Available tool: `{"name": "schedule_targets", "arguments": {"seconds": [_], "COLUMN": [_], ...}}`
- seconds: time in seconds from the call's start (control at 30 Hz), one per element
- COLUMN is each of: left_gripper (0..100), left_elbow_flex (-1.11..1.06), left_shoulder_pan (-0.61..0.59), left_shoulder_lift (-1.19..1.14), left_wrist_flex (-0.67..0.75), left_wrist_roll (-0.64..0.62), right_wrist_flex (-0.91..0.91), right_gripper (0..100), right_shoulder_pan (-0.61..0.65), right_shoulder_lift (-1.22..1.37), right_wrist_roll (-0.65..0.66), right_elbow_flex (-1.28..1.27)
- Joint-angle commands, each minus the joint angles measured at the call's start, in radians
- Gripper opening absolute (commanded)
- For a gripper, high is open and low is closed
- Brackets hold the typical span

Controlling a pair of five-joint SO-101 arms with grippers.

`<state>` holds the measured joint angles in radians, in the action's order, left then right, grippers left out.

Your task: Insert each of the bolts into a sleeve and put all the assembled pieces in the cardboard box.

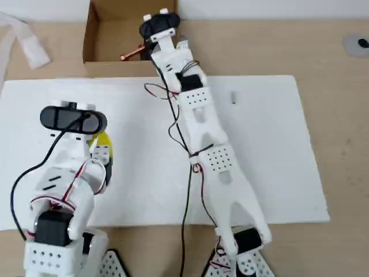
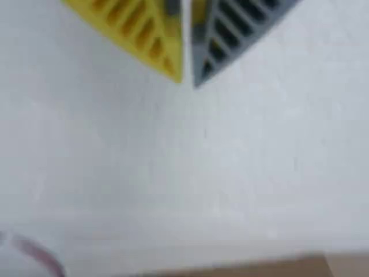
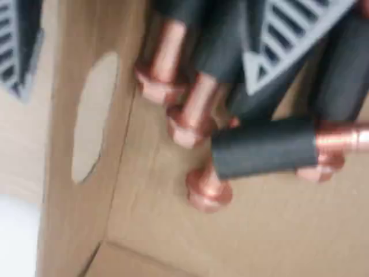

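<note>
Several sleeved bolts (image 3: 265, 147) crowd your box (image 1: 89, 40) corner; right gripper (image 3: 135, 81) spread at its wall, left gripper (image 2: 187, 78) pinched together.

The left tool (image 2: 187, 79) hangs over a white foam sheet (image 2: 173, 173), its yellow finger (image 2: 138, 29) and grey finger (image 2: 236, 29) closed tip to tip with nothing between them. A strip of brown bench (image 2: 277, 270) borders the sheet, and a blurred reddish loop (image 2: 40, 257) sits at one corner.
</note>
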<state>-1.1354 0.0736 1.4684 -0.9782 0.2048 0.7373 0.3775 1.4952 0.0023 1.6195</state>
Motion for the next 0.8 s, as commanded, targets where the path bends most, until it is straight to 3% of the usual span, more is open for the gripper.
{"name": "schedule_targets", "arguments": {"seconds": [0.0, 0.13, 0.47, 0.63, 0.77], "left_gripper": [1, 1, 1, 1, 1], "left_elbow_flex": [0.064, 0.114, -0.034, -0.081, -0.115], "left_shoulder_pan": [-0.014, -0.014, -0.015, -0.095, -0.195], "left_shoulder_lift": [0.005, 0.024, 0.372, 0.349, 0.354], "left_wrist_flex": [-0.048, -0.110, -0.132, -0.124, -0.104], "left_wrist_roll": [0.005, 0.005, 0.006, 0.006, 0.006], "right_wrist_flex": [0.164, 0.417, 1.040, 1.054, 1.056], "right_gripper": [16.0, 0.6, 0.9, 0.9, 0.9], "right_shoulder_pan": [-0.015, -0.016, -0.015, -0.059, -0.054], "right_shoulder_lift": [-0.219, -0.398, -0.723, -0.892, -1.107], "right_wrist_roll": [-0.075, -0.135, -0.161, -0.204, -0.203], "right_elbow_flex": [0.048, 0.047, 0.047, 0.007, -0.173]}}
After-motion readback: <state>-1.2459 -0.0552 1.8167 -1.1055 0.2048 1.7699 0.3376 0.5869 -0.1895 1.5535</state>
